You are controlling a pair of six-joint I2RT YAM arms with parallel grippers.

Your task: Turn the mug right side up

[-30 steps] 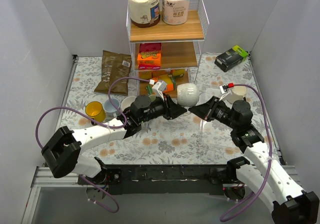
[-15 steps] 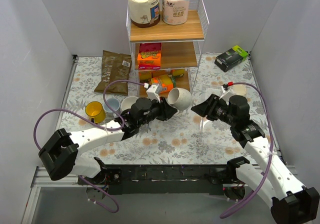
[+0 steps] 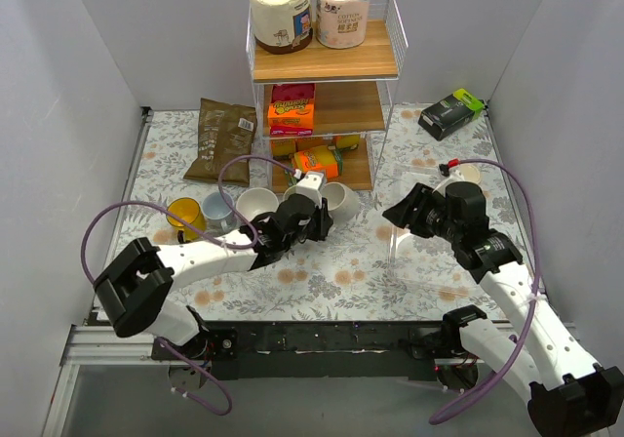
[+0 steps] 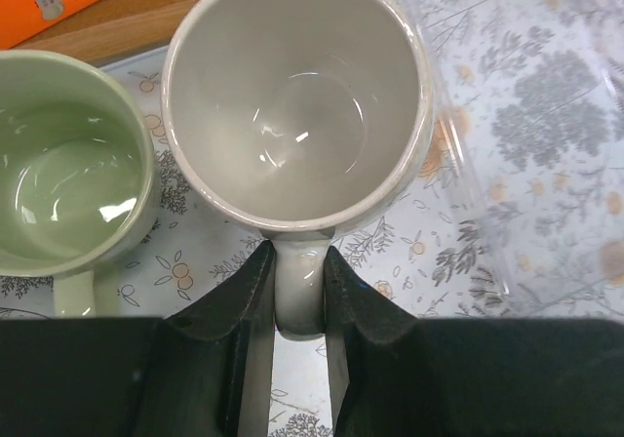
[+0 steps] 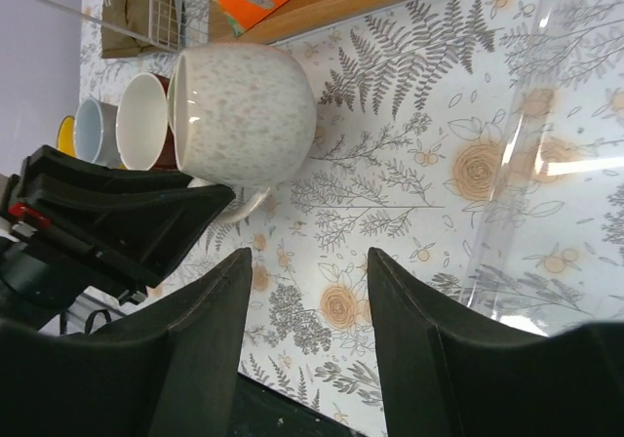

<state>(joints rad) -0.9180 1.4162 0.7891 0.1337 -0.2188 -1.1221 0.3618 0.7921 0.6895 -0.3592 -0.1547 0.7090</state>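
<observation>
"Mug (image 4: 297,105) stood mouth-up, didn't it?"

"It did. Speckled cream, in front of the wooden shelf rack (image 3: 322,61), its handle (image 4: 298,291) pinched tight in the left arm's jaws. Whether its base sat flat on the worktop (image 3: 322,271), I couldn't tell."

"So what worried you?"

"Letting go too high would have tipped it. Pulling back crooked would have dragged the handle and knocked the pale green mug (image 4: 68,193) just beside it. The right arm's jaws hung wide apart, empty, well off to the side."
</observation>
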